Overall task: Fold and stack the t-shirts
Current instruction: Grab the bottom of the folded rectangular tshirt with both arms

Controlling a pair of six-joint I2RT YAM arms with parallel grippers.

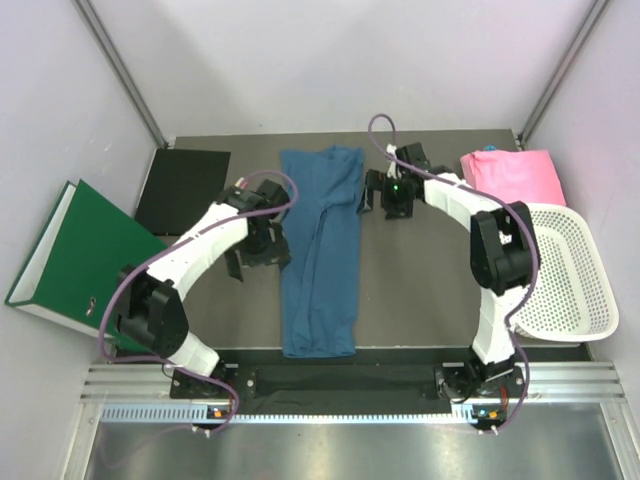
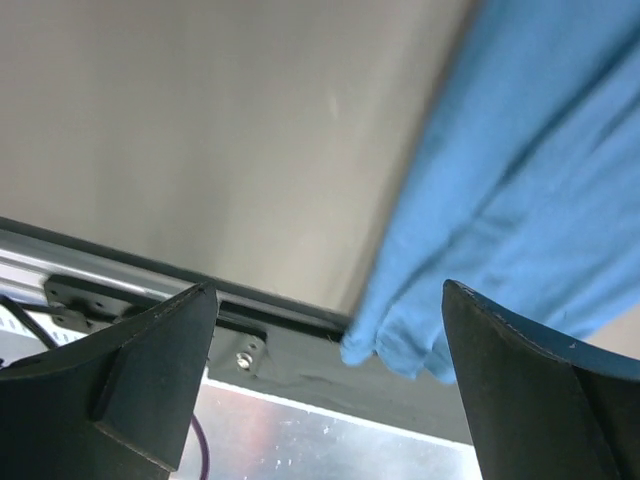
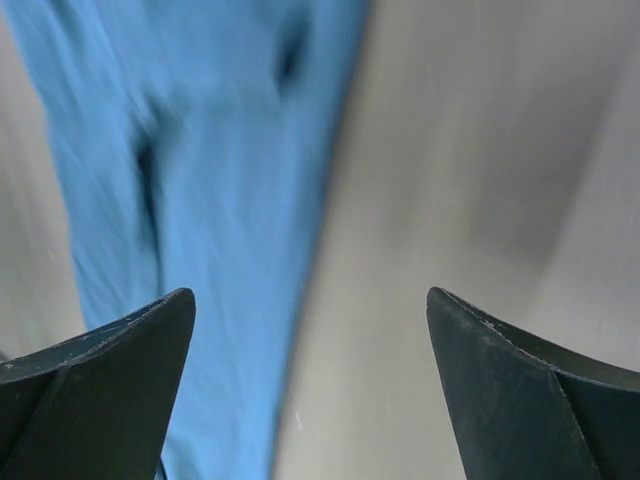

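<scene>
- Two shirts lie on the table point(image 1: 430, 300). The teal t-shirt point(image 1: 320, 250) forms a long narrow strip down the middle.
- The pink t-shirt point(image 1: 512, 175) sits folded at the far right, touching the basket point(image 1: 575, 290).
- The left gripper point(image 1: 262, 255) and right gripper point(image 1: 385, 205) flank the strip, both spread wide and empty.
- Pinch both corners of one end together. The layers there look aligned, though blur makes this uncertain.

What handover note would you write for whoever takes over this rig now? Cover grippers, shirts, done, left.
Left gripper: open, empty, left of the blue t-shirt.
Right gripper: open, empty, right of its far end.
Done: blue t-shirt folded into a long strip mid-table; pink t-shirt folded, far right, beside the basket.
Left: fold the blue one shorter, stack the two.
</scene>
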